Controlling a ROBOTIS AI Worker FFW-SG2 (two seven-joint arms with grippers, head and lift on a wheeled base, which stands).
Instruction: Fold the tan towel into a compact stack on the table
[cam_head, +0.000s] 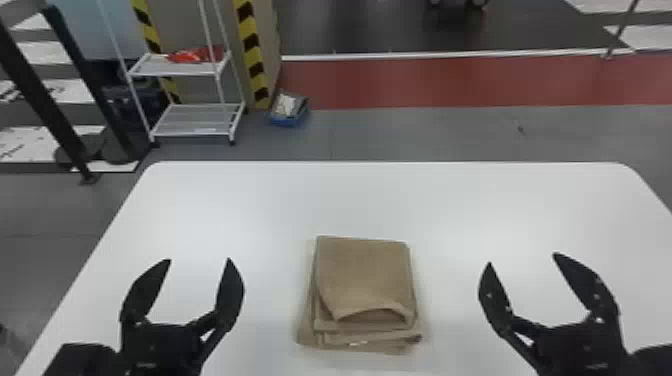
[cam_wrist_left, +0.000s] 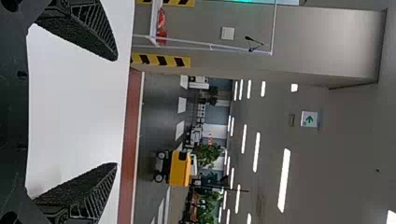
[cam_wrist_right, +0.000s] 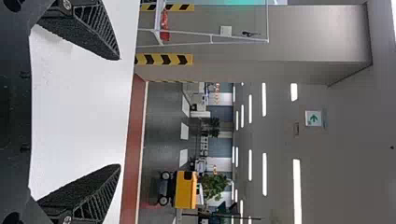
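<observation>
In the head view the tan towel (cam_head: 367, 280) lies folded in a layered stack near the table's front, midway between the two grippers and touched by neither. Its front edge shows several stacked layers, the top one bowed up in a small arch. Left of the towel, my left gripper (cam_head: 200, 262) stands open with nothing between its fingers; the left wrist view also has this gripper (cam_wrist_left: 116, 112) spread wide. My right gripper (cam_head: 522, 260) is open and holds nothing to the towel's right, and the right wrist view has the gripper (cam_wrist_right: 119, 112) with its fingers far apart.
The white table (cam_head: 225, 200) extends beyond the towel and to both sides, with rounded far corners. Past its far edge, on the floor at the left, stand a white wire rack (cam_head: 195, 120) and a small blue bin (cam_head: 289, 120).
</observation>
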